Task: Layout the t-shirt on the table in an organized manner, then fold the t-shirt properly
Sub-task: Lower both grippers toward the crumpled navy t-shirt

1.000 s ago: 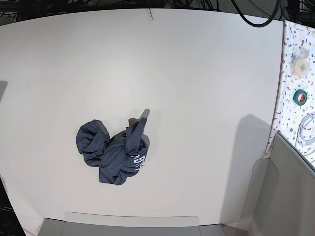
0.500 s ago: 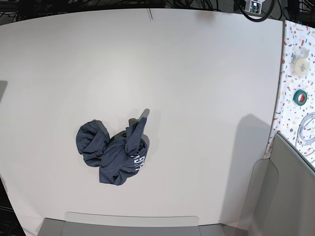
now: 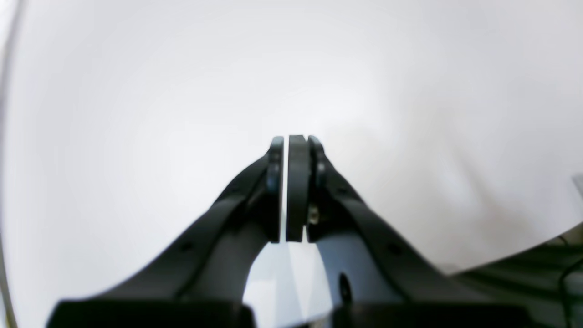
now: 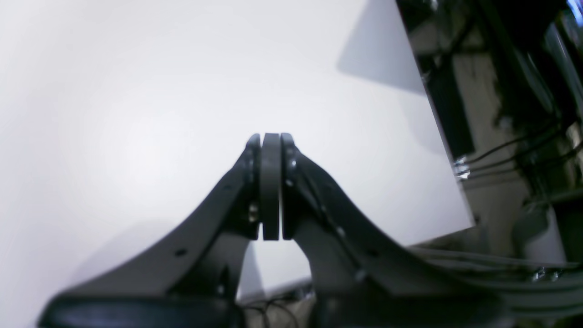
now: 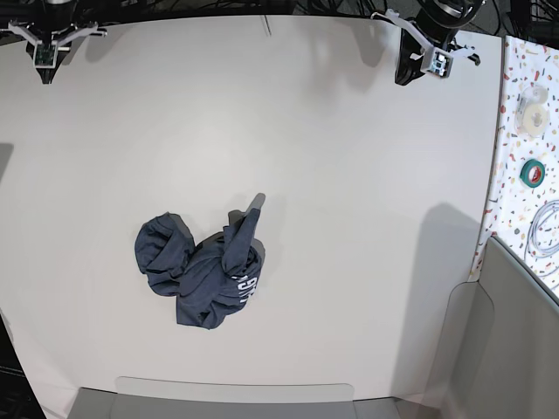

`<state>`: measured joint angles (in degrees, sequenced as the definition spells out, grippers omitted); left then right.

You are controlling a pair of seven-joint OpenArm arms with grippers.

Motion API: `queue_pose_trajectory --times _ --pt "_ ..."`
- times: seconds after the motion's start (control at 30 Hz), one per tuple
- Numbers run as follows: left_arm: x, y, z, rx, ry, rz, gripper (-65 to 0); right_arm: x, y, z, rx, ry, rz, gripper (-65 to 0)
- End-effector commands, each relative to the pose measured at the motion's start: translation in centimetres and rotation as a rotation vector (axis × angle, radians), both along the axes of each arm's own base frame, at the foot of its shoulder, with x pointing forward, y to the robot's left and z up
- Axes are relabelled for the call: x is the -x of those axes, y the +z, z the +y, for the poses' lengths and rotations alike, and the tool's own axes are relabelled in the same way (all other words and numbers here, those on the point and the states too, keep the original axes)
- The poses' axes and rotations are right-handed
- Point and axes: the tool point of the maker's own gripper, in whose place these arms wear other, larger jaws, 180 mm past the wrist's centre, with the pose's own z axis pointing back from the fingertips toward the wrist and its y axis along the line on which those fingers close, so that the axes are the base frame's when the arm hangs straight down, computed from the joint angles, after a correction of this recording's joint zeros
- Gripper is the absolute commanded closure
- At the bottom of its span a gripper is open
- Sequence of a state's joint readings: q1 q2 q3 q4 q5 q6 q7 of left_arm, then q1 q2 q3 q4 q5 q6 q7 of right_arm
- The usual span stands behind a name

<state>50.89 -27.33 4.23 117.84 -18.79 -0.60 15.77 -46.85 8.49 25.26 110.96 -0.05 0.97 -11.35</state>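
Though partly lettered in white, unreadable: crumpled t-shirt [image 5: 203,276] on table [image 5: 349,175], both jaws closed, empty.

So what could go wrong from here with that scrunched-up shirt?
The t-shirt lies in a tight wad, so a gripper might pinch several layers together and lift a lump rather than spread it. Both the left gripper and the right gripper are shut and far from it, near the table edge, so both must open first.

Speckled strip [image 5: 515,131] at right edge carrying a green tape roll [image 5: 532,172], clear tape roll [image 5: 531,110] and white cable coil [image 5: 543,229]
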Motion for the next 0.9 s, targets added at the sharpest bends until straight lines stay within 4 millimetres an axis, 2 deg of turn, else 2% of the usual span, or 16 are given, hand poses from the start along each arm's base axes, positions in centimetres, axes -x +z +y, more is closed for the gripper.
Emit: queue_pose_trajectory --times 0.0,0.13,0.23,0.33,0.43,0.5,0.6,0.73,0.8,0.87 --pt "-1.1 0.6 -0.5 0.012 -0.010 -0.029 0.0 -2.0 1.8 -0.5 0.035 0.008 -0.067 0.0" --pt "-5.2 1.2 -2.6 0.029 -0.055 -0.062 0.0 -7.6 3.9 -1.5 0.015 -0.042 -0.152 0.0" --pt "-7.9 2.3 -5.1 0.085 -0.079 -0.095 0.0 -11.3 6.0 -1.6 -0.014 -0.061 -0.229 0.0" --pt "-10.0 3.1 -6.4 0.146 -0.071 -0.075 0.0 -15.3 7.9 -0.2 -0.055 -0.003 -0.266 0.0" --pt "-12.1 4.1 -7.4 0.192 -0.078 -0.049 -4.4 -17.8 9.2 0.5 -0.085 0.019 -0.259 0.0" --pt "-13.7 5.2 -7.8 0.210 -0.085 -0.052 -8.2 -18.9 9.5 1.0 -0.117 0.012 -0.246 -3.5" --pt "-15.9 6.7 -8.0 0.191 -0.106 -0.067 -12.7 -19.6 9.3 2.0 -0.165 0.002 -0.246 -14.5" --pt "-19.1 8.9 -8.1 0.175 -0.118 -0.130 -13.9 -20.8 8.1 6.5 -0.231 0.088 -0.225 -26.7" --pt "-20.8 9.9 -8.8 0.168 -0.144 -0.157 -14.6 -21.4 7.3 9.0 -0.251 0.153 -0.199 -29.2" --pt "-21.9 10.0 -9.7 0.161 -0.172 -0.158 -15.5 -21.9 6.3 11.4 -0.289 0.195 -0.178 -29.4"
